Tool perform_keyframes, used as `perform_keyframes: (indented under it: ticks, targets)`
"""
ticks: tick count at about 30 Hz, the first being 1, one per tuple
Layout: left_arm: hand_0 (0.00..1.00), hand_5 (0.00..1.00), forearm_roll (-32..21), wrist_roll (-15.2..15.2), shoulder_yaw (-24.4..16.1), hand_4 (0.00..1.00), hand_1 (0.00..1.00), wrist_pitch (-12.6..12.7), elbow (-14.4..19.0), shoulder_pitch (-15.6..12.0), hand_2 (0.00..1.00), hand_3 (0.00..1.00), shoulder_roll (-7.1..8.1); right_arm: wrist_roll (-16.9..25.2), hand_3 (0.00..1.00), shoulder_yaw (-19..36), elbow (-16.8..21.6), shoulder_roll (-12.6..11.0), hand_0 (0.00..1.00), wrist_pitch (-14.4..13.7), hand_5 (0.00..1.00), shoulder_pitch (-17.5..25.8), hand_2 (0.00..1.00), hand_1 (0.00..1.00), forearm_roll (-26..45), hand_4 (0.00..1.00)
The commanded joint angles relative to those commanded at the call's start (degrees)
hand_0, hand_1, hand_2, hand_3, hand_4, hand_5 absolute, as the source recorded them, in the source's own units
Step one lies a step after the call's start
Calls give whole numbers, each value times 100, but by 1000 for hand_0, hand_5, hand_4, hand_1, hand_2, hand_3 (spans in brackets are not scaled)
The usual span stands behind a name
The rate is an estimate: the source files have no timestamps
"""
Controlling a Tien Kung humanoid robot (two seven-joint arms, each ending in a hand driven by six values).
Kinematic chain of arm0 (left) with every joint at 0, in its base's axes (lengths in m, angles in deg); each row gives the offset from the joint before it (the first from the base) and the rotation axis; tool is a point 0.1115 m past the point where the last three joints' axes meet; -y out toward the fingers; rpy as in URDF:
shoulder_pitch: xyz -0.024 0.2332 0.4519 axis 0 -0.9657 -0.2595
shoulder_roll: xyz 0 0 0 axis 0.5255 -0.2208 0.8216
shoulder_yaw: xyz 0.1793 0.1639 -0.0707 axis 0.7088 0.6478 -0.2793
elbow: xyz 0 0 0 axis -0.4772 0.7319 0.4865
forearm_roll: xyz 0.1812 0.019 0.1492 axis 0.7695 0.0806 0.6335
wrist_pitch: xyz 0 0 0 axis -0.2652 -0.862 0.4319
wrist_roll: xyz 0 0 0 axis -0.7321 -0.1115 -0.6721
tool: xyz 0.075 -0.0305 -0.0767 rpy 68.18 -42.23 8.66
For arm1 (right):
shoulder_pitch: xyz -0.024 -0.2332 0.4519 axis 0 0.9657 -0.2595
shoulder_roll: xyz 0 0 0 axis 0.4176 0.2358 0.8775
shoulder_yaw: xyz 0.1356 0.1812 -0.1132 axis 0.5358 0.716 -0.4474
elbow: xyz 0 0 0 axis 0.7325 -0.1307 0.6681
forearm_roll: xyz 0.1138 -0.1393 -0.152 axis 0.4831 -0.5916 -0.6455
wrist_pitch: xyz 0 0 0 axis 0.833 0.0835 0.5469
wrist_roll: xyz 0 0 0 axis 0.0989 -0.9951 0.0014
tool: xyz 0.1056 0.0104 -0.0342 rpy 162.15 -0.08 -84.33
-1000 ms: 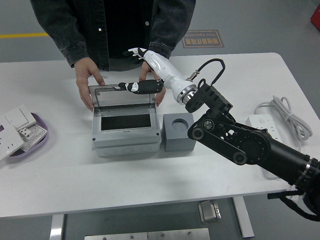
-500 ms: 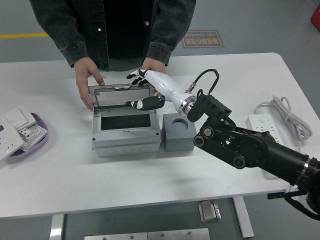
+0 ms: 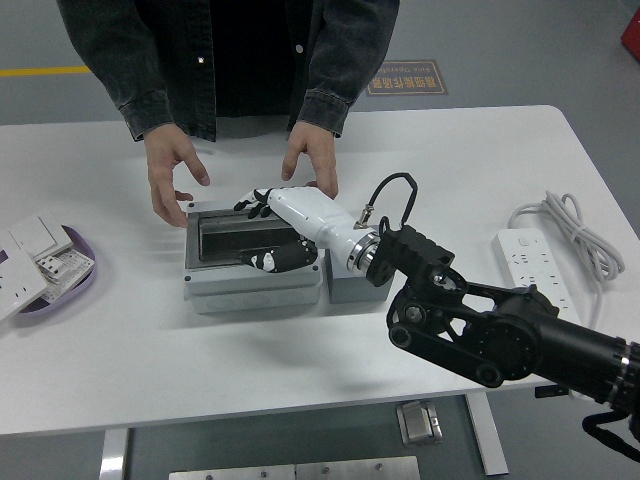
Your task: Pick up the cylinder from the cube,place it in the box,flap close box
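White-shelled right hand (image 3: 285,228) with seemingly black fingertips, black jointed arm (image 3: 500,335), looped cable (image 3: 392,190).

The tabletop (image 3: 150,350) is smooth, matt white laminate. The box (image 3: 255,290) is matt grey plastic with a dark, semi-glossy translucent lid (image 3: 225,238). The cube (image 3: 345,287) beside it is matt grey. The right hand (image 3: 285,232) has a glossy white plastic shell with black finger segments; the arm (image 3: 500,335) behind it is matt black with metallic joint rings. The power strip (image 3: 545,262) and its cable are smooth white plastic. The person's jacket (image 3: 345,50) is dark denim-like cloth. The dish (image 3: 75,275) is glossy lilac plastic.
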Motion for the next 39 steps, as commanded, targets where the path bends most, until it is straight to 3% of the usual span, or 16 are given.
perform_keyframes:
  ticks: [8, 17, 20, 25, 32, 39]
  targets:
    - [604, 210, 39, -12, -47, 659, 605, 4, 8, -9, 559, 592, -10, 129, 775, 503, 160, -189, 636, -115, 329, 383, 676, 652, 241, 785]
    - [603, 210, -131, -11, 61, 659, 606, 41, 12, -68, 559, 591, -3, 563, 769, 1942, 1141, -486, 648, -263, 344, 1369, 680, 653, 591, 742]
    - [603, 210, -207, 7, 121, 659, 606, 51, 6, -85, 559, 591, -6, 931, 769, 2528, 1474, -399, 648, -169, 344, 1855, 680, 653, 954, 742]
    - [604, 210, -451, 73, 320, 658, 605, 68, -17, -152, 559, 591, 6, 1429, 749, 3494, 1537, -118, 651, -70, 333, 2691, 673, 648, 1085, 733]
    - [603, 209, -888, 127, 539, 659, 604, 177, -11, -366, 559, 591, 251, 1546, 709, 4469, 1237, 126, 690, 141, 327, 3572, 664, 651, 850, 749]
    - [603, 209, -923, 127, 537, 660, 604, 179, 1, -399, 559, 591, 333, 1162, 670, 5081, 1152, 278, 706, 218, 306, 3793, 669, 659, -112, 754]
